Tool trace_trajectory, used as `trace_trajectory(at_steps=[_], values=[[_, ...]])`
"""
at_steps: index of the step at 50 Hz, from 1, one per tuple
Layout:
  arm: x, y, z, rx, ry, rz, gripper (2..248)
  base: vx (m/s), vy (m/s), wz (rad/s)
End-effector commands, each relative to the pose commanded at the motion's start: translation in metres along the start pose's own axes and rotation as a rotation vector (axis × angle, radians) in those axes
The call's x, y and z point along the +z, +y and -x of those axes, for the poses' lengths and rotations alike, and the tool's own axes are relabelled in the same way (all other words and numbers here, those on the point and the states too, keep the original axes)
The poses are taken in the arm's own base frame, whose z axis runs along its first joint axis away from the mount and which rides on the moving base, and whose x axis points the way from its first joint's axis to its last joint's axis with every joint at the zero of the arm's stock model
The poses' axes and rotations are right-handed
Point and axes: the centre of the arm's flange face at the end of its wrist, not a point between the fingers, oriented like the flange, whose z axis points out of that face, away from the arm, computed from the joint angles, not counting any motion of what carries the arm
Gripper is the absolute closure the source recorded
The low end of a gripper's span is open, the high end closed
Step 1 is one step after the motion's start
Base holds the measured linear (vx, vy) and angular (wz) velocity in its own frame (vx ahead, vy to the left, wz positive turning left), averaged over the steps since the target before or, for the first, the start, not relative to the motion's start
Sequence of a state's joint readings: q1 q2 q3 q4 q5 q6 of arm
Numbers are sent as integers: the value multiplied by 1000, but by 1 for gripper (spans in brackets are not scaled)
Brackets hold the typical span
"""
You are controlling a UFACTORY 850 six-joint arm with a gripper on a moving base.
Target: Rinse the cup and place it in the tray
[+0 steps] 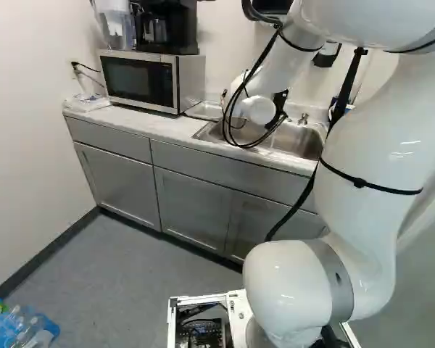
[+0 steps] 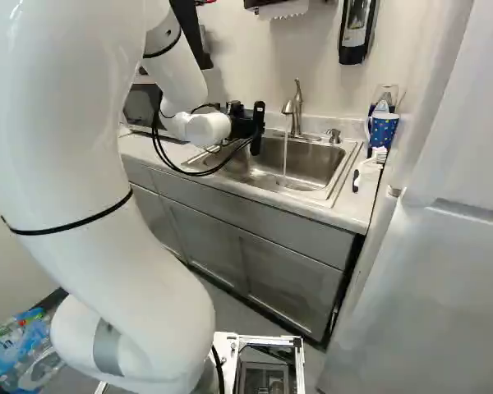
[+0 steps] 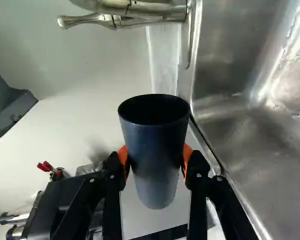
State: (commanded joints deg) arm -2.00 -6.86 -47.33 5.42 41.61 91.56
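The arm (image 2: 107, 213) is reaching over the counter (image 1: 134, 122) toward the sink (image 2: 312, 164), and its gripper (image 2: 251, 127) is holding the cup (image 3: 155, 145), the orange pads (image 3: 188, 156) pressing it from two sides. The cup is lying sideways between the fingers, its open mouth facing the faucet (image 2: 296, 107) side. In the wrist view the metal sink basin is showing just beside the cup. Water (image 2: 285, 156) is running from the faucet into the basin, and the gripper is hanging near that stream, apart from it.

A shallow tray (image 1: 204, 110) is sitting on the counter between the microwave (image 1: 141, 80) and the sink. A coffee maker (image 1: 159, 27) is standing on top of the microwave. On the other side of the sink, a blue dotted mug (image 2: 384, 127) is standing near the wall, and a brush (image 2: 366, 168) is lying closer to the counter's front. Above, a dispenser (image 2: 357, 31) is hanging on the wall. Wrapped bottles (image 1: 25, 330) are resting on the floor (image 1: 123, 268).
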Motion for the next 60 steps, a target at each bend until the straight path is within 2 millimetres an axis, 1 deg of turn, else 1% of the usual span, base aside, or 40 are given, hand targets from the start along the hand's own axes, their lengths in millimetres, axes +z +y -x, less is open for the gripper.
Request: trace_trajectory(at_steps=[60], values=[[0, 0, 0, -630, 0, 0, 128, 0, 0, 0]])
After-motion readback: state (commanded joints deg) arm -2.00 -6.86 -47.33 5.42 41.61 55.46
